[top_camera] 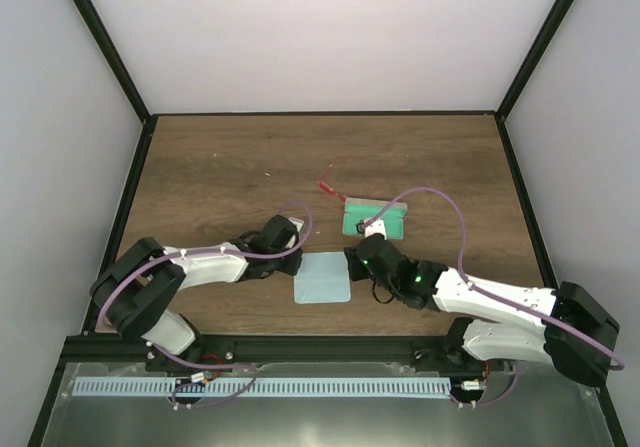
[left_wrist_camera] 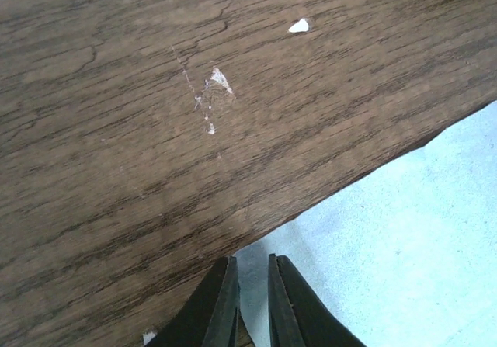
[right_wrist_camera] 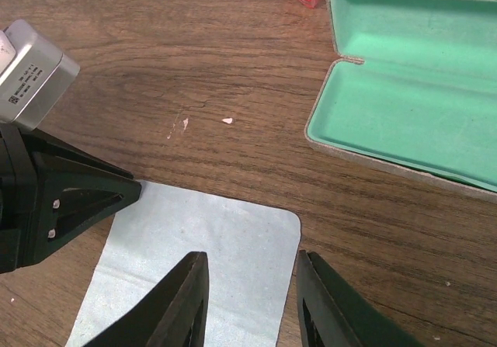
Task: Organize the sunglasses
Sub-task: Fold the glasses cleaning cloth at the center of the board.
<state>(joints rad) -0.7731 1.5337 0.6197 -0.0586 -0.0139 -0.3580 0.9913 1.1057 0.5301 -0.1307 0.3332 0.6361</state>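
Showing one sunglasses (top_camera: pixel 327 187), one case (top_camera: pixel 392 217), one cloth (top_camera: pixel 322 279); left fingers (left_wrist_camera: pixel 221 300) closed, right fingers (right_wrist_camera: pixel 186 300) open.

Front: cloth (top_camera: pixel 323 278); behind it case (top_camera: pixel 376 219); beyond, sunglasses (top_camera: pixel 327 187).

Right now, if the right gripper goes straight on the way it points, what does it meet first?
Probably the pale blue cloth, near its rounded corner: the right gripper stands open just over it. Beyond lies bare wooden table; the green-lined case sits off to the right. Depth is unclear.
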